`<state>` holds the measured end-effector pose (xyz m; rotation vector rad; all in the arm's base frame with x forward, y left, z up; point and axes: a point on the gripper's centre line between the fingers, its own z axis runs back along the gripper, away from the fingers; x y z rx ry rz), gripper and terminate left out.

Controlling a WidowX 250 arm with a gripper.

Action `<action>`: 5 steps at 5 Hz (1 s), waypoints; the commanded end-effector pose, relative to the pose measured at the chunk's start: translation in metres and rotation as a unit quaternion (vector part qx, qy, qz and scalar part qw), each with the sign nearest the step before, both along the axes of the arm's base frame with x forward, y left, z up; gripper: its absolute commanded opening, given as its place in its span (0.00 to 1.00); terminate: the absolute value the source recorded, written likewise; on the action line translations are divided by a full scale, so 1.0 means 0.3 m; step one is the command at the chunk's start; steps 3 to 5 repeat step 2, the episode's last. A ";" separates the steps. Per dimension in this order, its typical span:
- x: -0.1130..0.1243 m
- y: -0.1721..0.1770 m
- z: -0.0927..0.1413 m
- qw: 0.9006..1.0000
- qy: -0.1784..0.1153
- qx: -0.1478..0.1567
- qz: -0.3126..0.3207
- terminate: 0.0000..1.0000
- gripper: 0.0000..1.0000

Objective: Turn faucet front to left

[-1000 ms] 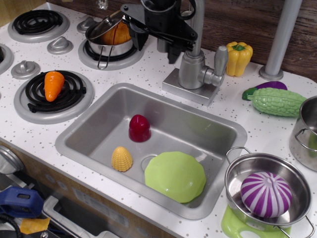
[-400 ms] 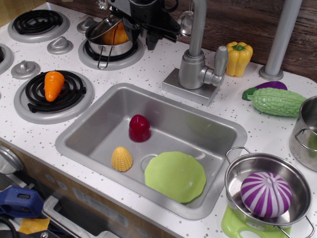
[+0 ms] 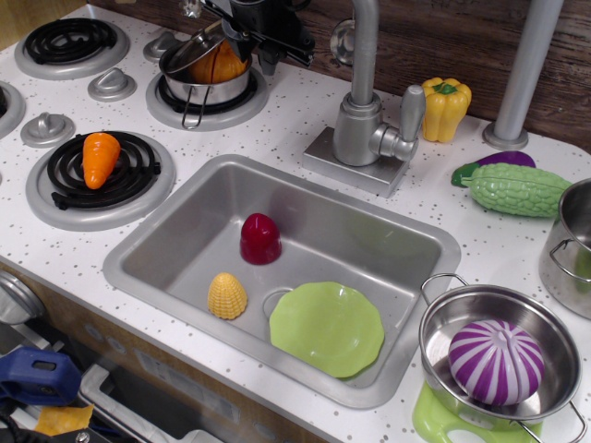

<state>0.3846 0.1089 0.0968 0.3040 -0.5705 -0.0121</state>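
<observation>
A dark wooden wall [image 3: 434, 37] ran behind the white speckled bench [image 3: 286, 115]. A grey pole [image 3: 522, 74] rose at the right.

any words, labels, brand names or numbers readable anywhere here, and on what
None. No readable text shows on the faucet, the sink, the pots, the toy food or the gripper. The blue object at the lower left edge bears no legible marking either.
</observation>
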 end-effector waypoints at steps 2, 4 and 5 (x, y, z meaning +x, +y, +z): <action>0.082 0.061 0.018 0.999 -0.022 0.034 -0.019 1.00 0.00; 0.082 0.061 0.018 0.999 -0.022 0.034 -0.019 1.00 0.00; 0.082 0.061 0.018 0.999 -0.022 0.034 -0.019 1.00 0.00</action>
